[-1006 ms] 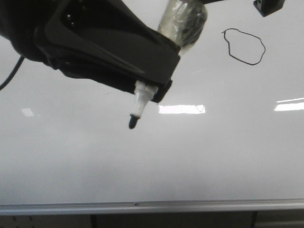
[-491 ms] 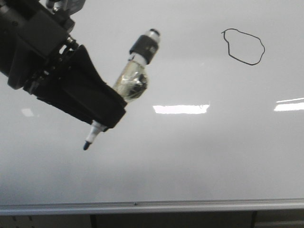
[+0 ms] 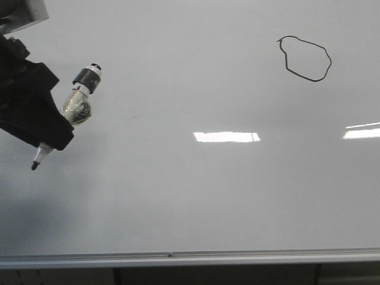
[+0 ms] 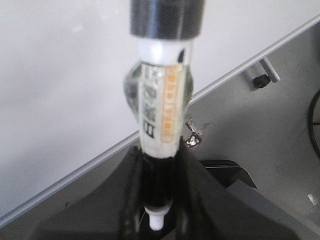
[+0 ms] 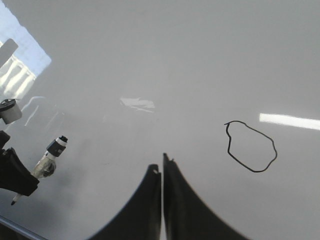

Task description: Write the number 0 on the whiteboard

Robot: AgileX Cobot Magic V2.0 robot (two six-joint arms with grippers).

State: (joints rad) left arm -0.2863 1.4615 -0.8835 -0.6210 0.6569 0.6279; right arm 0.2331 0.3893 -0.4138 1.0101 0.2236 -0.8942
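- 0 (image 3: 304, 58) drawn: closed lumpy black loop, far right on whiteboard (image 3: 196, 196); writing looks done.
- Left claw (image 3: 35, 127) clamped on marker (image 3: 76, 104), far left, tip uncapped and pointing down, well apart from the 0.
- Right claw (image 5: 161, 172) fingers together, holding nothing, out of the front view.
- Left to do: probably just park the marker; nothing else visibly needed.

Left pincer (image 3: 44, 142) cut off by the front view's left edge; the marker (image 3: 68, 116) barrel's middle is hidden inside it. Right pincer (image 5: 162, 172) base cropped; marker label print is blurred.
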